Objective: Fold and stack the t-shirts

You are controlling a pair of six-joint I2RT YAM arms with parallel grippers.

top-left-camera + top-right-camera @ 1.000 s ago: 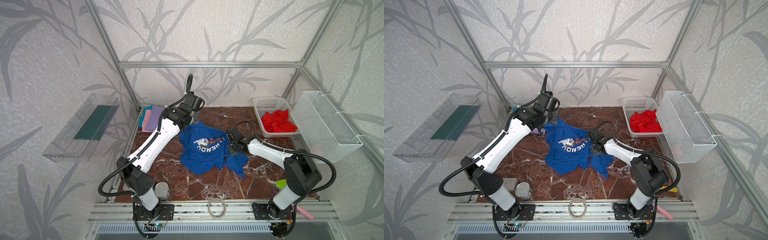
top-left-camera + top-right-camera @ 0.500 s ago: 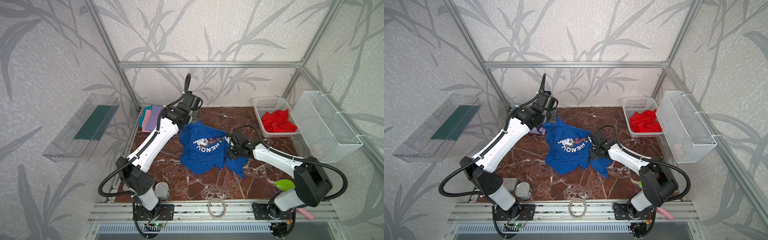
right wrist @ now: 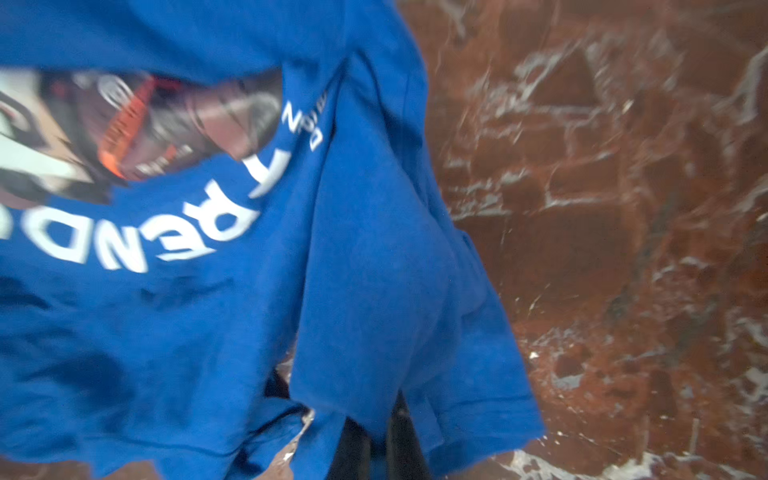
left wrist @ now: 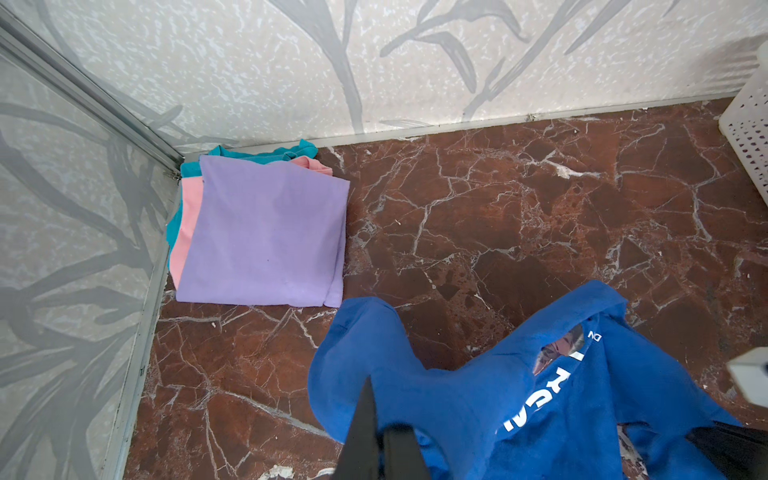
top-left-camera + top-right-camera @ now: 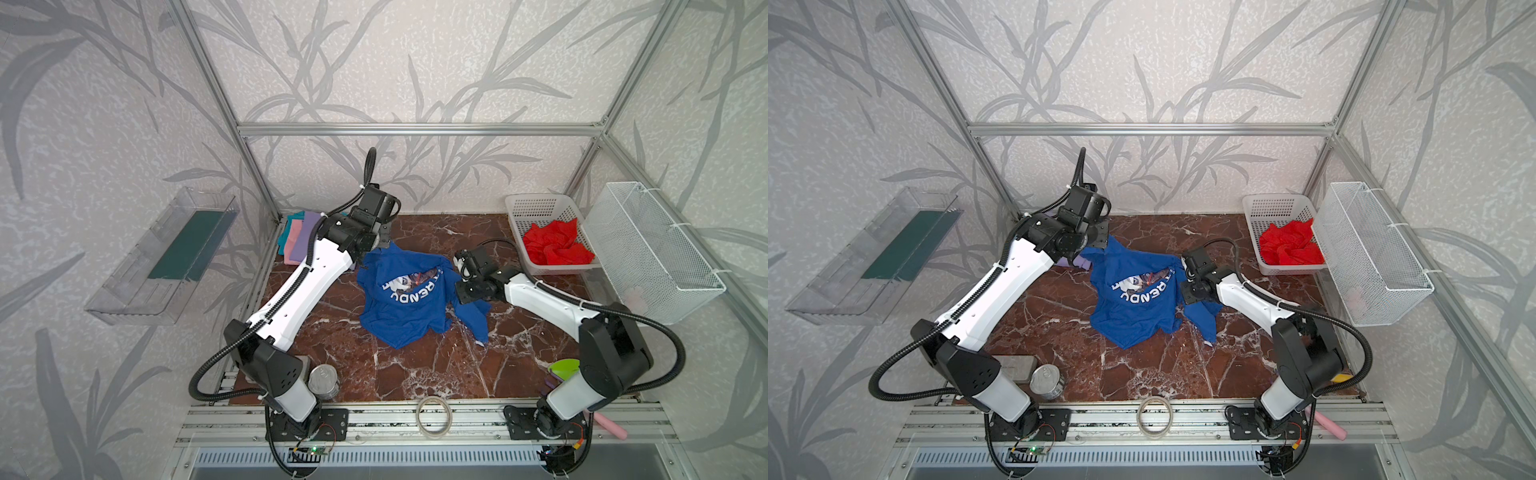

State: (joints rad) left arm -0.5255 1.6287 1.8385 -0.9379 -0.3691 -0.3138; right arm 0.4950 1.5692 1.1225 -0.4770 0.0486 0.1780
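**Left:** stack of folded shirts (image 4: 266, 232), lavender on top over pink and teal, set square into the far left corner of the table (image 4: 519, 216), probably to keep the middle free for working.

**Left of centre:** left gripper (image 4: 380, 419), fingers pressed together on an upper edge of the blue shirt (image 5: 409, 303), holding that side up off the table just beside the stack.

**Centre:** the blue shirt hangs crumpled between the two arms, white lettering facing up and lower part resting on the table. It is not yet spread flat, so folding appears not to have begun.

**Right of centre:** right gripper (image 3: 376, 444), pinching the opposite edge near a sleeve. The paired grip likely serves to stretch the shirt open before it is laid down.

**Far right:** red shirt (image 5: 555, 247), unfolded, lies in the white basket (image 5: 536, 203), apparently next in turn.
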